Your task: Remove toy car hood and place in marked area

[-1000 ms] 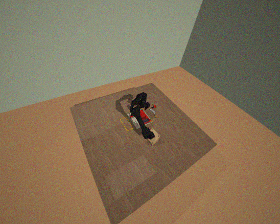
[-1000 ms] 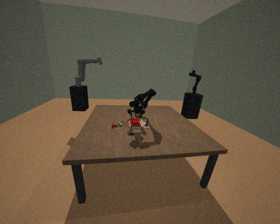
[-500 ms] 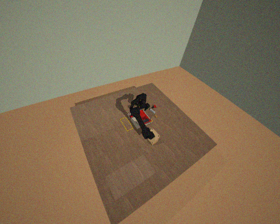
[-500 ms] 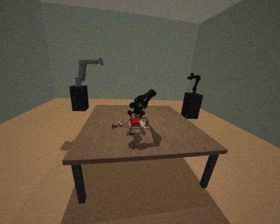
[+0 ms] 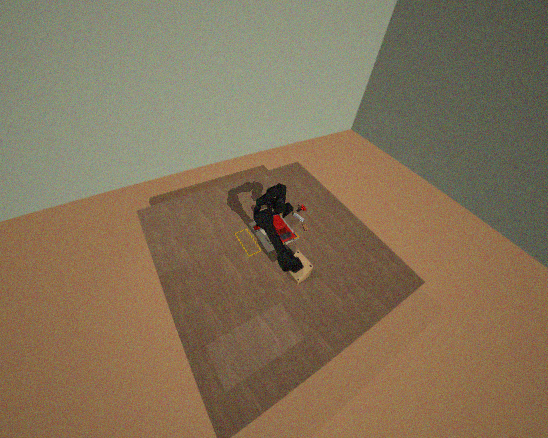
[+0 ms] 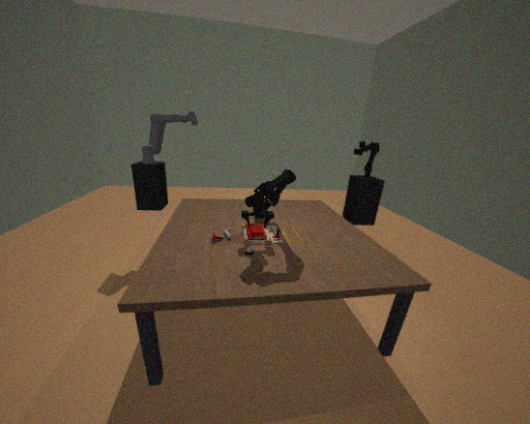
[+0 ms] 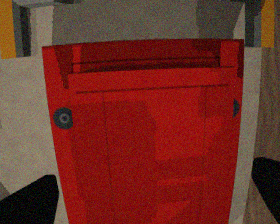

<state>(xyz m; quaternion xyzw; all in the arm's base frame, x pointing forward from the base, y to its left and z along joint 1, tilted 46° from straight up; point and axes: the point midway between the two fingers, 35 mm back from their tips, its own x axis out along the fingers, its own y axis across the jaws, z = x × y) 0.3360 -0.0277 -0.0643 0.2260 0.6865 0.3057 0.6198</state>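
Note:
The red hood (image 7: pixel 126 135) fills the middle of the wrist view, with a round dark fastener near each side. The red toy car (image 5: pixel 283 229) (image 6: pixel 256 237) sits in a pale tray; hood and body cannot be told apart in the top and exterior views. My gripper (image 7: pixel 159 177) (image 6: pixel 257 225) is open and empty above the car, with one black finger on each side of the hood. Touching cannot be told. The marked area is a yellow outline (image 5: pixel 250 255) (image 6: pixel 301 240) on the table beside the tray. My arm partly hides the car in the top view.
A small red part (image 5: pixel 303 208) (image 6: pixel 216 237) and a pale part (image 5: pixel 298 217) (image 6: pixel 227 235) lie beside the tray, on the side away from the marked area. A small dark round part (image 6: pixel 250 252) lies in front of the tray. Yellow corner pieces (image 7: pixel 6 30) stand on the tray.

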